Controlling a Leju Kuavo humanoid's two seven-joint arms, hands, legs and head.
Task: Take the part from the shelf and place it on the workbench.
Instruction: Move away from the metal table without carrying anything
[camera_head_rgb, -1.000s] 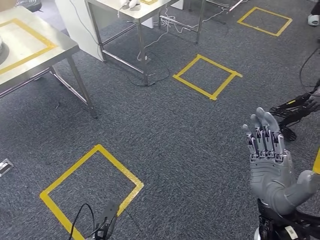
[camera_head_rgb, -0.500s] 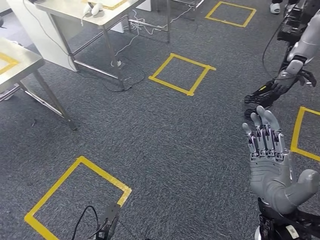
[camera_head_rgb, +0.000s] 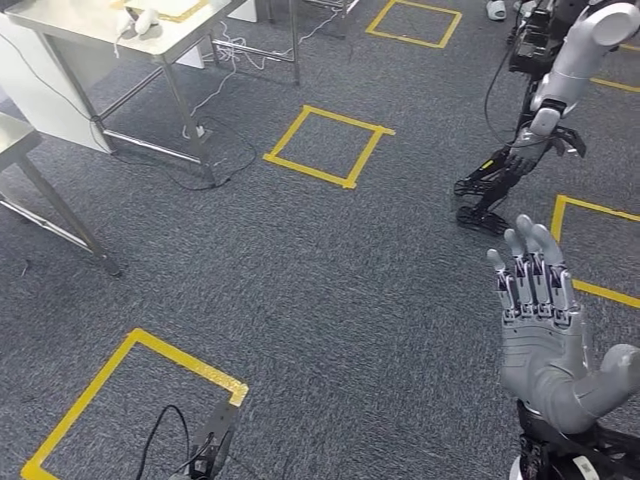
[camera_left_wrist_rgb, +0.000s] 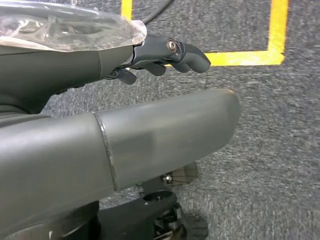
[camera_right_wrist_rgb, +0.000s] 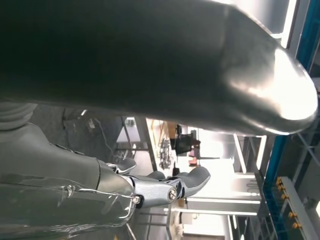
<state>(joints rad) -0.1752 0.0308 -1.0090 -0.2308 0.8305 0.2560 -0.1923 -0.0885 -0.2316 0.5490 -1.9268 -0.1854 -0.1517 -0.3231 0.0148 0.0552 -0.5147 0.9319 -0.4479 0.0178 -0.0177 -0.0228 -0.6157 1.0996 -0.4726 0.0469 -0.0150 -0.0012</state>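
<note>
My right hand (camera_head_rgb: 543, 330) is raised at the lower right of the head view, palm up, fingers straight and spread, with nothing in it. In the right wrist view its thumb (camera_right_wrist_rgb: 211, 70) and fingers (camera_right_wrist_rgb: 181, 184) stand apart with empty space between. My left hand (camera_head_rgb: 213, 443) hangs low at the bottom edge over the carpet. In the left wrist view its thumb (camera_left_wrist_rgb: 170, 135) and dark fingers (camera_left_wrist_rgb: 177, 51) are extended and hold nothing. A steel workbench (camera_head_rgb: 83, 28) stands at the far upper left.
A white object (camera_head_rgb: 143, 18) lies on the workbench, and a second table's corner (camera_head_rgb: 15, 140) juts in at the left. Cables (camera_head_rgb: 219, 140) trail under the bench. Yellow tape squares (camera_head_rgb: 328, 145) mark the grey carpet. Another robot (camera_head_rgb: 562, 85) stands at the upper right.
The whole picture has slid left as my view turns right: the tables have moved toward the left edge and another robot has come in at the upper right. Both hands keep their pose.
</note>
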